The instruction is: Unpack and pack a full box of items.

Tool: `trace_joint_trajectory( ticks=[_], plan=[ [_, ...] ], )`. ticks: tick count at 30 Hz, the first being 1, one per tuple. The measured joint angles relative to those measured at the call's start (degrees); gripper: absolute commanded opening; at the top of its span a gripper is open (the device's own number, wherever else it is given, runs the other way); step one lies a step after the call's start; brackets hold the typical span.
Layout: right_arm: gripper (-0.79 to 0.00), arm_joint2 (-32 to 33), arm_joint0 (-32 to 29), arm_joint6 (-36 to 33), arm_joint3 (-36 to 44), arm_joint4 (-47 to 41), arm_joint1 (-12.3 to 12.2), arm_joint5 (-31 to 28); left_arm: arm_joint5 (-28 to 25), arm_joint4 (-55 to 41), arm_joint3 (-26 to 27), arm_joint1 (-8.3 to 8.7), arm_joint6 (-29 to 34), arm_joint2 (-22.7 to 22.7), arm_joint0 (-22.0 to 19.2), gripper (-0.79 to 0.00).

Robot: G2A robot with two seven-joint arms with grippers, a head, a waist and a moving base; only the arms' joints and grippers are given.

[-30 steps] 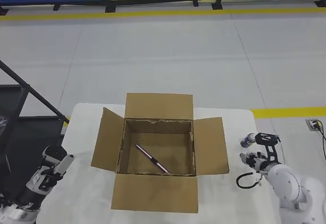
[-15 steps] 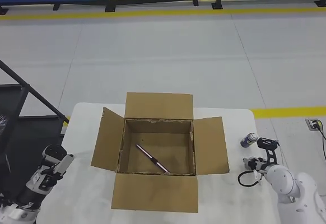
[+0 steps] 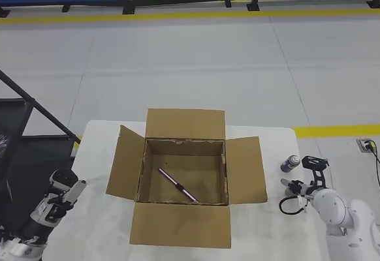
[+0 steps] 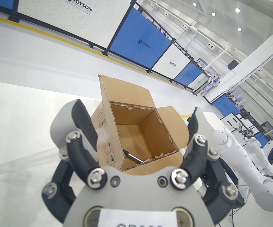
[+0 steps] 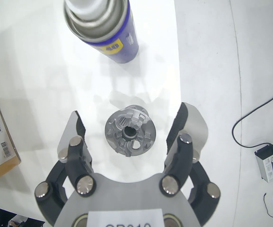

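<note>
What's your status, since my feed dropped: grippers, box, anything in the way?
Left gripper open, facing the box. Right gripper open above the metal part. Box open, one rod inside. Spray can upright nearby, not blocking.

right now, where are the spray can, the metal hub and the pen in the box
spray can (image 5: 121, 44), right wrist view, blue side of its body
metal hub (image 5: 136, 122), right wrist view, toothed centre
pen (image 3: 177, 184), top view, middle of its shaft

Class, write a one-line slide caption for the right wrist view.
Open right end effector hovers over a metal hub, spray can nearby.
</note>
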State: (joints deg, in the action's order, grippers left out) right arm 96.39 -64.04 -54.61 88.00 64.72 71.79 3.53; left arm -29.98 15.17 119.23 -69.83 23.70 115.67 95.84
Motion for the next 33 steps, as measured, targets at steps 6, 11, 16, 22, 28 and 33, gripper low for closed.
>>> trace_joint_trajectory(
  ticks=[6,11,16,22,28,33],
  plan=[
    [0.000,-0.56,-0.38,0.64,13.92,2.77,-0.32,1.04,0.00,0.00,0.00,0.00,0.00,0.00,0.00,0.000],
    [0.000,-8.67,2.57,-1.41,26.55,0.60,0.03,-3.58,0.00,0.00,0.00,0.00,0.00,0.00,0.00,0.000],
    [0.000,-24.33,14.21,-6.03,19.73,-4.52,1.56,-9.71,0.06,0.03,0.00,0.00,-0.06,0.01,0.00,0.000],
    [0.000,-43.89,31.32,-9.71,-0.55,-13.75,6.08,-11.65,0.34,1.64,-0.48,0.02,-2.11,1.13,1.45,0.000],
    [0.000,-59.30,43.26,-8.32,-22.58,-23.00,12.99,-12.07,0.07,1.57,-1.58,-0.01,-4.08,2.24,3.30,0.000],
    [0.000,-67.40,48.17,-5.20,-37.37,-26.02,18.84,-12.44,0.02,1.53,-1.64,-0.01,-4.15,2.29,3.39,0.000]
  ],
)
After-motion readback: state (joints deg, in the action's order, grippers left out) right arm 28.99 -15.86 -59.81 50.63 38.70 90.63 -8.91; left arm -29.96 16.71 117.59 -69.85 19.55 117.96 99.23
